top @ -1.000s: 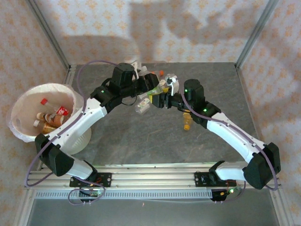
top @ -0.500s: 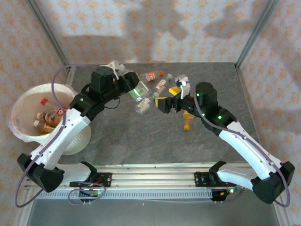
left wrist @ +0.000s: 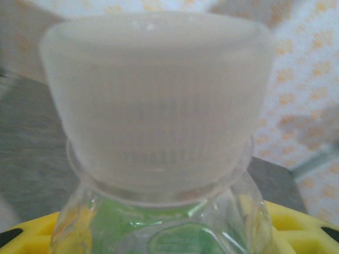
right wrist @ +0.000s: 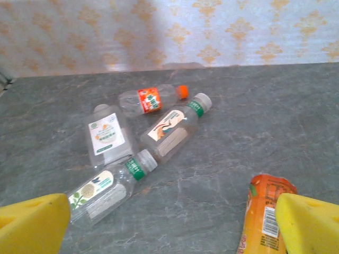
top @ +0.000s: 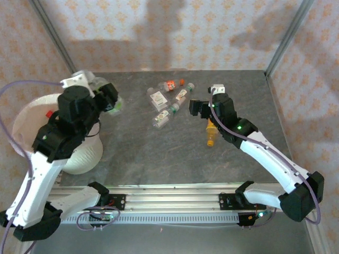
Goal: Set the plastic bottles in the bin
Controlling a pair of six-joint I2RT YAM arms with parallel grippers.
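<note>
At the bench's [top: 159, 153] left edge, left gripper [top: 108, 99] clamping green-labelled bottle [left wrist: 159, 106] beside bin [top: 26, 111], right gripper [right wrist: 172, 222] spread wide by orange bottle [right wrist: 263, 211], four bottles [top: 167, 101] toward far edge, open surface nearside.

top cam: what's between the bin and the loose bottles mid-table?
Top view: the left hand, shut on a green-labelled bottle, hangs by the bin; from there to the loose bottles the table is bare.

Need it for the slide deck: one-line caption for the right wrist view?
Open right tool over a grey table, four clear bottles lying ahead, an orange bottle by one yellow finger.
</note>
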